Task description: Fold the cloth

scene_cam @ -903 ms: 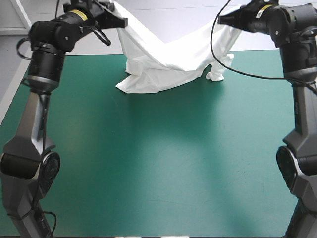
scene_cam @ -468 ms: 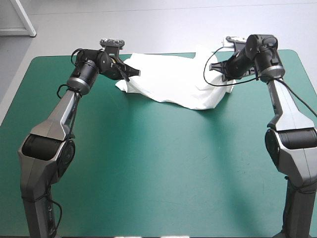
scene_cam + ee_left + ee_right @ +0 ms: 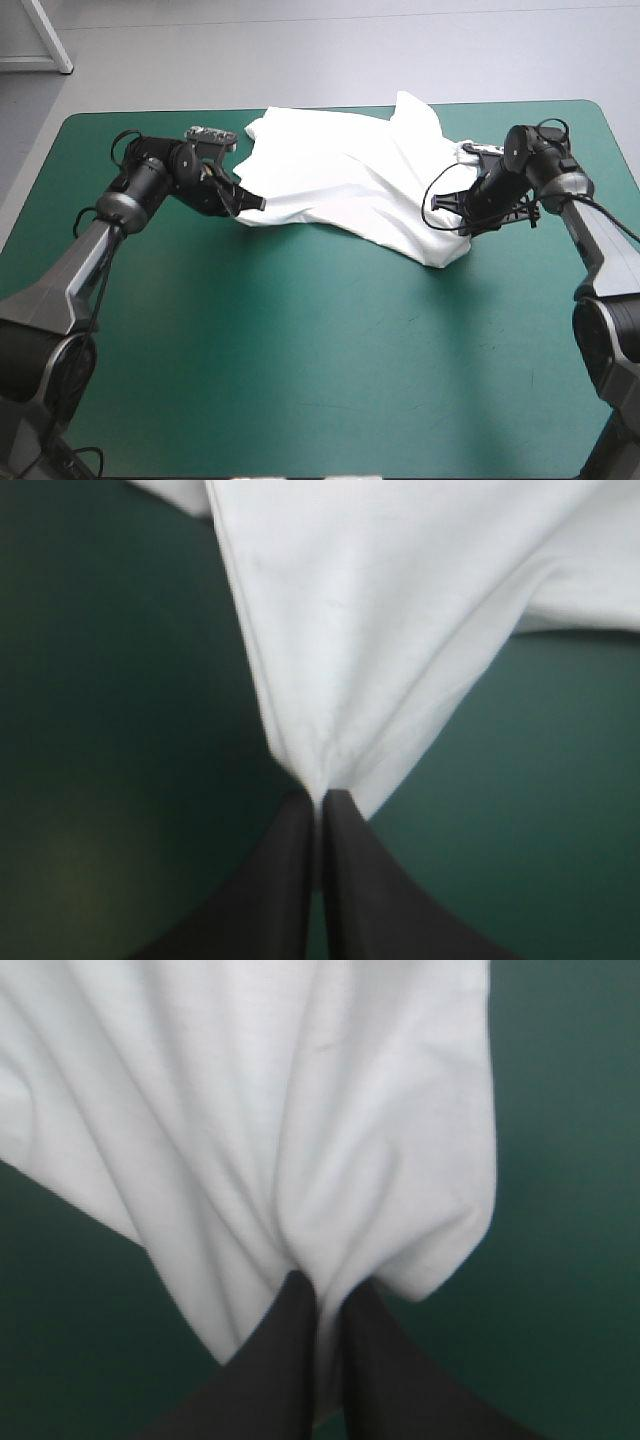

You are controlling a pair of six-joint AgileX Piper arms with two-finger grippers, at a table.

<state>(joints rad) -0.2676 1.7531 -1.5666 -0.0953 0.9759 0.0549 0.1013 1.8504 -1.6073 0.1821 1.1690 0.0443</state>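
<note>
The white T-shirt (image 3: 345,175) lies stretched and rumpled across the far part of the teal-green table, between my two grippers. My left gripper (image 3: 250,204) is low at the shirt's left corner, shut on the T-shirt. In the left wrist view the black fingers (image 3: 290,880) meet in a point with the T-shirt (image 3: 370,620) pinched at their tips (image 3: 320,798). My right gripper (image 3: 462,222) holds the shirt's right end, near the table. In the right wrist view its fingers (image 3: 370,1360) are all but shut, with the T-shirt (image 3: 260,1090) gathered in folds between them (image 3: 328,1295).
Bare teal-green cover (image 3: 320,350) spans the near half of the table. The table's far edge (image 3: 330,107) runs just behind the shirt. A black cable loops beside the right wrist.
Both arms came down from high above the table and drew toward the near side. The shirt, hanging in a sag earlier, now lies spread on the table, pulled out between the grippers.
</note>
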